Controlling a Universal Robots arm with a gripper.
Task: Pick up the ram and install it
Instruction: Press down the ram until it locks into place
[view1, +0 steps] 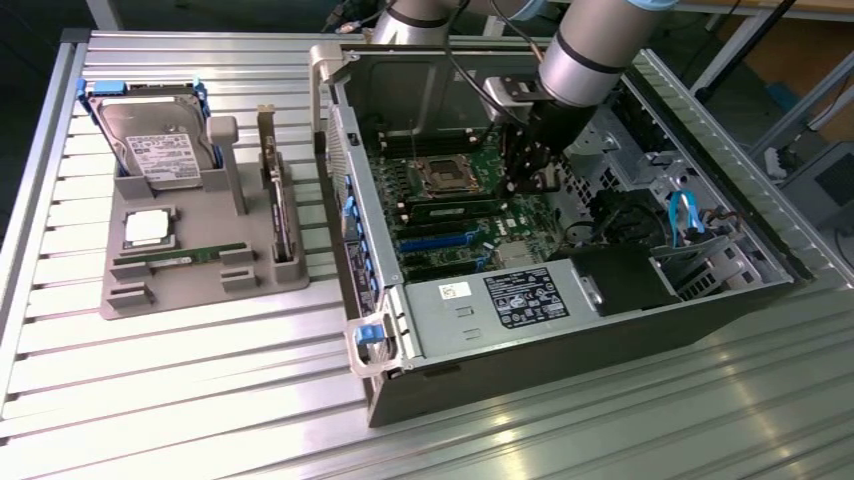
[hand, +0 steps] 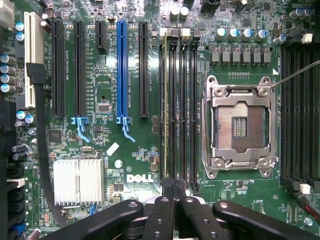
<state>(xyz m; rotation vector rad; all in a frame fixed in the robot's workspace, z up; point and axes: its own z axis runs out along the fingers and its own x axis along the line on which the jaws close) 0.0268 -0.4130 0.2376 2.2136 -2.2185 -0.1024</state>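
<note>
Green board edge is what I look for first: the ram (hand: 165, 100) stands on edge in one of the black memory slots (hand: 182, 100), beside the empty processor socket (hand: 240, 125). From here it looks seated in the slot, though I can't tell whether its end clips have latched.

The tool (hand: 172, 192) has its fingers pinched together with nothing between them. Its tips hang just off one end of that slot row, which reads to me as a pressing posture, not a carrying one.

In the exterior view the tool (view1: 534, 185) reaches down into the computer case (view1: 574, 330), which lies open on its side on the bench (view1: 200, 400) so the board faces up. At nine o'clock from the case, the grey tray (view1: 134, 300) holds a hard drive (view1: 154, 145), a processor chip (view1: 147, 228) and another green stick (view1: 180, 258) standing on edge.
</note>
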